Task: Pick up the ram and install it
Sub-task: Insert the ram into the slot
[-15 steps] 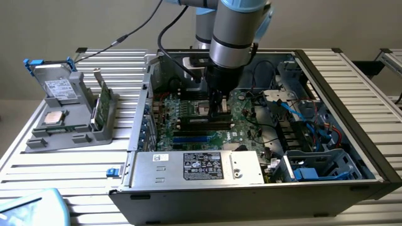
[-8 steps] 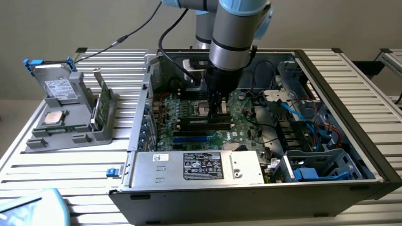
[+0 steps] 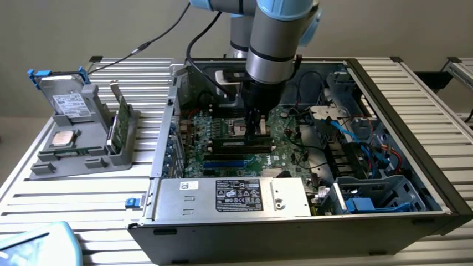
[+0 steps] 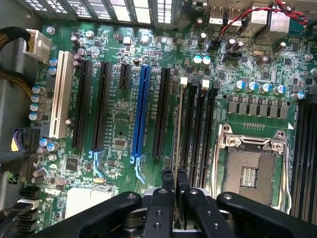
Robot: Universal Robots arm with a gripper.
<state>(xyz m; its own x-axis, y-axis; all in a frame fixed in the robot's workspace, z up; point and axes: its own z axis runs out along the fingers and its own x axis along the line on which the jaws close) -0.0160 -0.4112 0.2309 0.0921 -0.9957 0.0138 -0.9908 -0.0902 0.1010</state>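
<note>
fig.: ram insertion, arm reaching into the open case point(image 3: 296, 238). the gripper point(image 4: 175, 173) has its fingers point(image 4: 167, 179) pressed together on the ram point(image 4: 177, 129), pinching it by the upper edge. the stick shows edge-on as a thin upright line. it runs along one of the black dimm slots point(image 4: 198, 129), just beside the cpu socket point(image 4: 252, 171). whether it hangs over the slot or is partly in cannot be told. in the exterior view the gripper point(image 3: 256, 124) stands low over the board point(image 3: 214, 130), mid-case, on the far side of the psu point(image 3: 221, 206).

step in hand (judged): seating the stick. to do it well:
- hold it plumb & parallel w/ the slot over its full length, both ends level.
- the edge notch should meet the slot key, and the end latches should be open.
- push straight down w/ no side load, since a thin board held at one spot may tip or bow.
- the slots lie close together, so a small offset would likely land it on a slot wall.

writing: the psu has a black-and-white label point(image 3: 238, 195) w/ logos & fine print, none legible, plus a small white sticker point(image 3: 189, 185). the board silkscreen is unreadable apart from a dell logo. the drive point(image 3: 70, 102) on the tray point(image 3: 44, 166), at the exterior view's left, has a white label, also illegible. no other brand can be read.
</note>
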